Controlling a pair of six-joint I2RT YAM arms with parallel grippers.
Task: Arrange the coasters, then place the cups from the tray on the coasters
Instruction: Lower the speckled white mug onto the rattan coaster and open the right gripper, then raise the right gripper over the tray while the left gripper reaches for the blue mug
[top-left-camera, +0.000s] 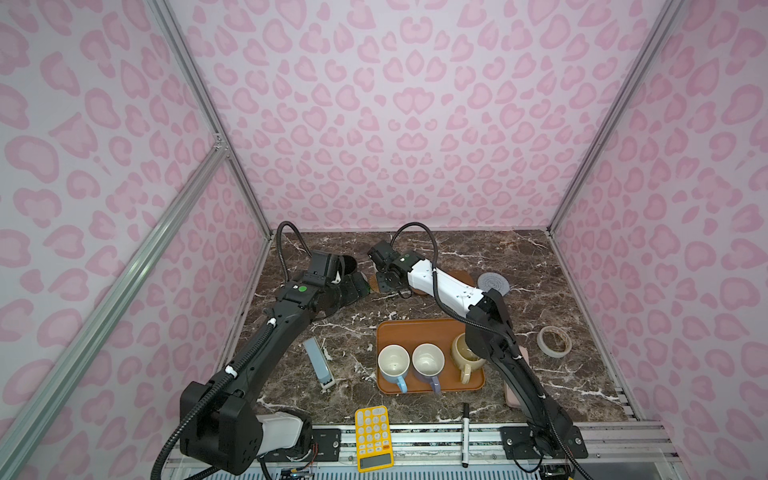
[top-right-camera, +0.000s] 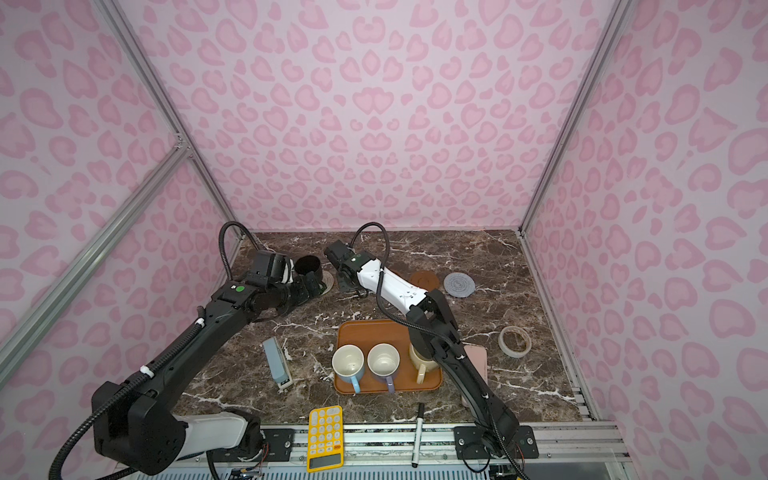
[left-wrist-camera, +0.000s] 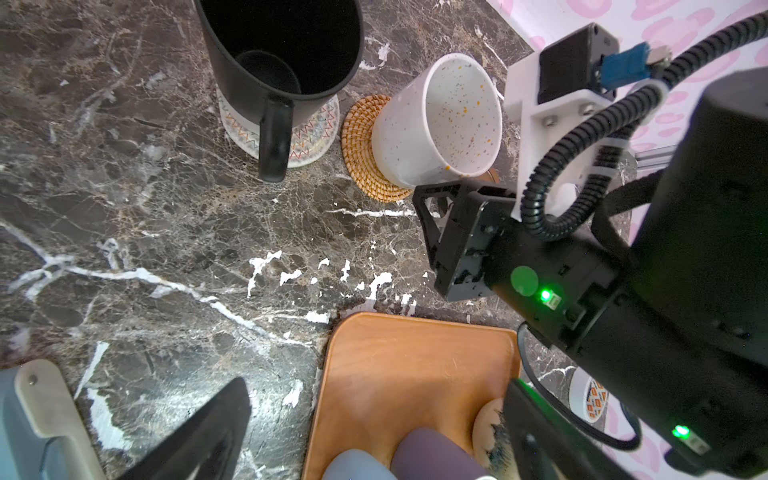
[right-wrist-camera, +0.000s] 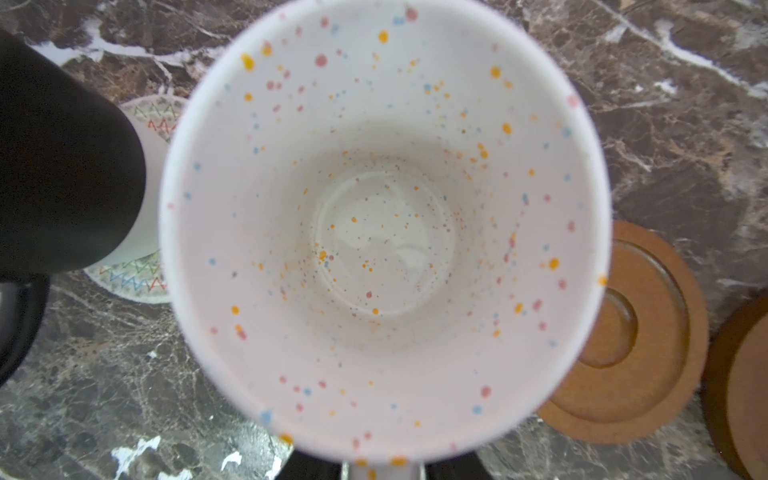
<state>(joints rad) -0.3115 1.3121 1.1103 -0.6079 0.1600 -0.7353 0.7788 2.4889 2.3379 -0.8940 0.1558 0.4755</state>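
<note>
I'm watching the left gripper (left-wrist-camera: 374, 390) gaping wide, empty. The right gripper (right-wrist-camera: 382, 469) is flanking the handle of the speckled mug (right-wrist-camera: 382, 232), at eleven o'clock from the tray (top-left-camera: 415, 332); I can't tell its grip.

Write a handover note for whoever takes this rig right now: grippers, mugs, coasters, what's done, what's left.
Left gripper: open and empty, beside the black mug.
Right gripper: at the speckled mug, by its handle. I cannot tell whether it is gripping or has let go.
Done: the black mug is on the whitish coaster and the speckled mug is on the rattan coaster.
Bare: a wooden coaster, a second wooden coaster and the grey coaster.
Left: the light blue mug, lavender mug and beige mug are on the tray. Each needs to go on a bare coaster.
</note>
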